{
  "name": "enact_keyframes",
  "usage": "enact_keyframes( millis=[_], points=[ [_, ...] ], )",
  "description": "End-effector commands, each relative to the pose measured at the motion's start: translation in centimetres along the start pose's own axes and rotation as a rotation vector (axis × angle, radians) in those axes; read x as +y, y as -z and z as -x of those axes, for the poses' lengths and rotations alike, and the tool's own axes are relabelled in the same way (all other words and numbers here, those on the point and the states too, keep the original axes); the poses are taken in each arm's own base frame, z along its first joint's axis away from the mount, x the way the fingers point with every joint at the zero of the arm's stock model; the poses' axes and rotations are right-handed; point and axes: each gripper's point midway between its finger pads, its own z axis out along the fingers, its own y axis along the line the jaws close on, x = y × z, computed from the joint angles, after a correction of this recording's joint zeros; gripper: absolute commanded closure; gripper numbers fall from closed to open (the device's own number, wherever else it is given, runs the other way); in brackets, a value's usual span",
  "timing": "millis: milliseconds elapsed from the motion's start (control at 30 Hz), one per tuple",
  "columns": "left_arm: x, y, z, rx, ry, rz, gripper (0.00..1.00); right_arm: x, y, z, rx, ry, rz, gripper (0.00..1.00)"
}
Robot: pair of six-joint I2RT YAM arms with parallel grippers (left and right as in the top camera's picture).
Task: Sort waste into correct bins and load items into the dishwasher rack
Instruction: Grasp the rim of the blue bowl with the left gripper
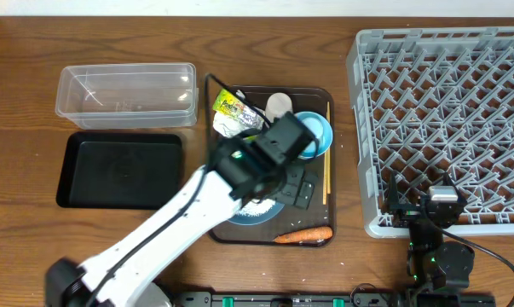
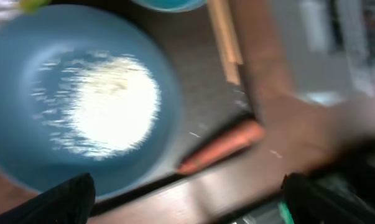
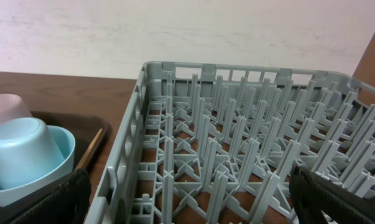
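On the serving tray, rice is sitting heaped, white, in the blue dish; left gripper is gaping wide and empty, right gripper likewise.

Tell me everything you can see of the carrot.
The carrot is small, slim and orange, tapering toward one end, and looks whole. It lies flat, roughly parallel to the near rim of the dark-brown serving tray, at that tray's near right corner. It sits just beside the dark-blue dish holding rice; the blurred left wrist view cannot settle whether they touch. The chopsticks end just short of it. No gripper touches it.
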Motion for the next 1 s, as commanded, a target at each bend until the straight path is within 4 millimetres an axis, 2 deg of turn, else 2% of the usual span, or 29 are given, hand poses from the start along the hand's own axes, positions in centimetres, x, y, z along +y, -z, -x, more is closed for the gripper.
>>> enact_keyframes(
  millis=[0,367,500,600,700,833,967],
  points=[
    [2.0,-0.7,2.5,-0.101,0.101,0.143,0.02,0.3,0.0,0.0,0.0,0.014,0.008,0.01],
    [1.0,-5.2,1.6,0.018,0.092,0.139,0.04,0.3,0.0,0.0,0.0,0.014,0.008,0.01],
    [0.6,-7.3,0.4,0.072,0.097,0.171,0.08,0.3,0.0,0.0,0.0,0.014,0.008,0.01],
    [0.5,-9.0,-0.4,0.113,0.103,0.202,0.16,0.3,0.0,0.0,0.0,0.014,0.008,0.01],
    [1.2,-10.3,-0.9,0.132,0.128,0.258,0.2,0.3,0.0,0.0,0.0,0.014,0.008,0.01],
    [1.6,-11.5,-1.3,0.153,0.139,0.287,0.2,0.3,0.0,0.0,0.0,0.014,0.008,0.01],
    [1.8,-12.1,-1.6,0.166,0.153,0.299,0.26,0.3,0.0,0.0,0.0,0.014,0.008,0.01]
  ],
)
